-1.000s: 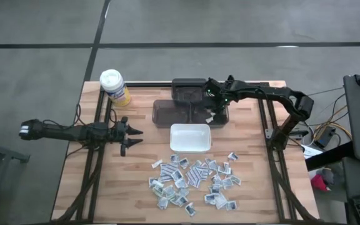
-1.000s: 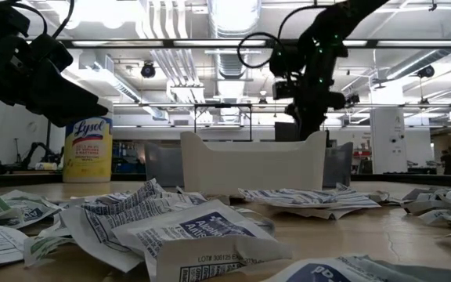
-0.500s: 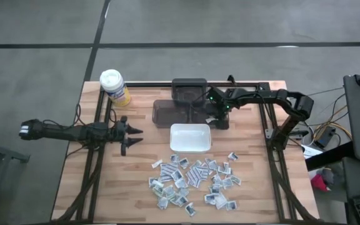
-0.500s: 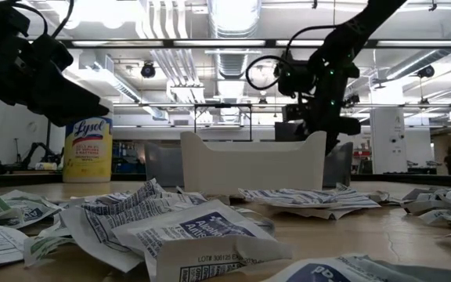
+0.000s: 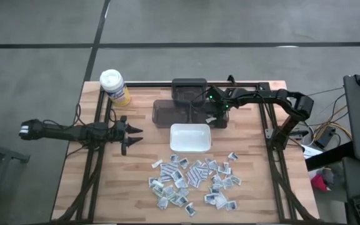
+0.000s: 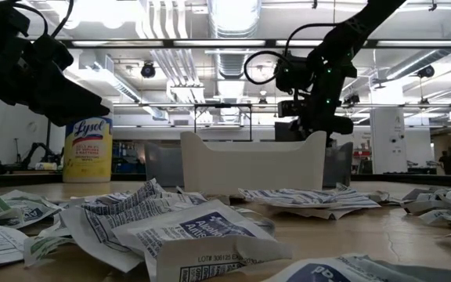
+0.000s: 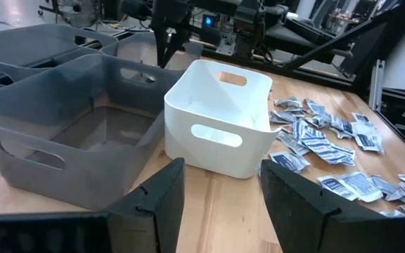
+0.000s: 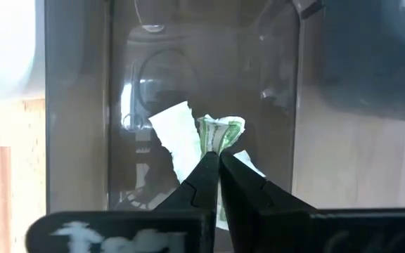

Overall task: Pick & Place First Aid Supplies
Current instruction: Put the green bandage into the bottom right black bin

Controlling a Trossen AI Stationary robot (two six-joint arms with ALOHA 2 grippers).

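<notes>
From above I see the white tray [image 5: 190, 137] sitting bare and glossy in the middle of the wooden table [image 5: 142, 169], with smoky grey bins [image 5: 175, 113] just behind it and the yellow canister [image 5: 115, 87] at the far left corner. The first aid supplies [image 5: 193, 181] lie scattered in a crinkled heap on the near half of the table, well apart from the bins. My right gripper [image 5: 212, 117] hangs over the right-hand grey bin with a pale scrap at its tip; my left gripper [image 5: 132, 136] waits off to the left of the tray, fingers spread. At table level the supplies [image 6: 186, 227] fill the foreground as flat foil packets with blue print, the tray's [image 6: 253, 164] handled wall hides its inside, and the right gripper [image 6: 315, 125] dips behind it. The left wrist camera shows what the low one cannot: the tray [image 7: 220, 116] and the nearest grey bin [image 7: 69, 133] both hold nothing, and the left gripper's [image 7: 220, 204] fingers [image 7: 157, 200] stand wide. The right wrist camera looks straight down into a translucent bin [image 8: 188, 105], where the right gripper's [image 8: 219, 163] tips pinch nearly shut on a packet [image 8: 195, 137], white with a greenish crumpled edge, above the bin floor
</notes>
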